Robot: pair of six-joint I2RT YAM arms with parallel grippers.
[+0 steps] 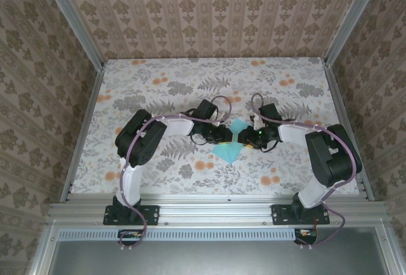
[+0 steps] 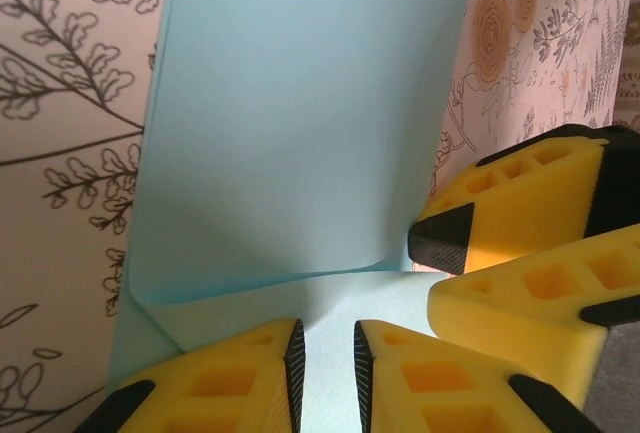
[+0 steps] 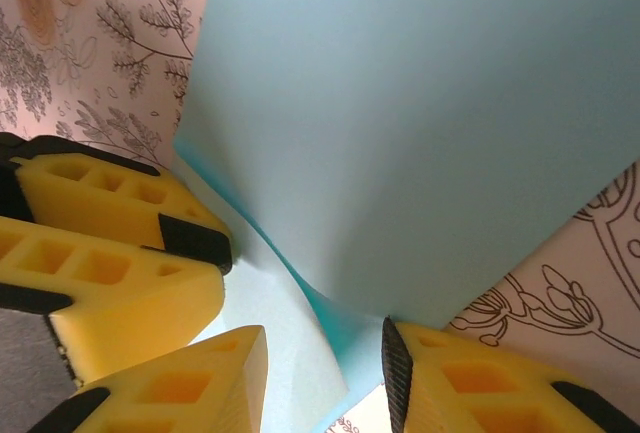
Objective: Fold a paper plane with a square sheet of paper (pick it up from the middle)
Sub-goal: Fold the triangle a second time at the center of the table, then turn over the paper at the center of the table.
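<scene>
Two yellow fingers [image 2: 240, 383] of the left gripper [image 2: 328, 343] set close together at the bottom of its wrist view, with just a slim gap between the black pads and pale turquoise showing through it; open a little, pressing on nothing that can be made out. Wider apart on the right gripper [image 3: 325, 348], at the bottom of its own wrist view, with a curled edge of the sheet of paper [image 3: 420, 123] running down into the gap and the corner of a raised flap ending just beside the right-hand pad; open too. Nose to nose: each pair of fingers visible at the side of the other's close view, tips near the crease where the flap lifts off the flat part. Turquoise face toward both wrist cameras, across the upper middle of each. From above, sheet at the centre of the frame, slightly right, lying on the floral table [image 1: 158, 91] between the two meeting grippers and spreading a little toward the lower edge.
</scene>
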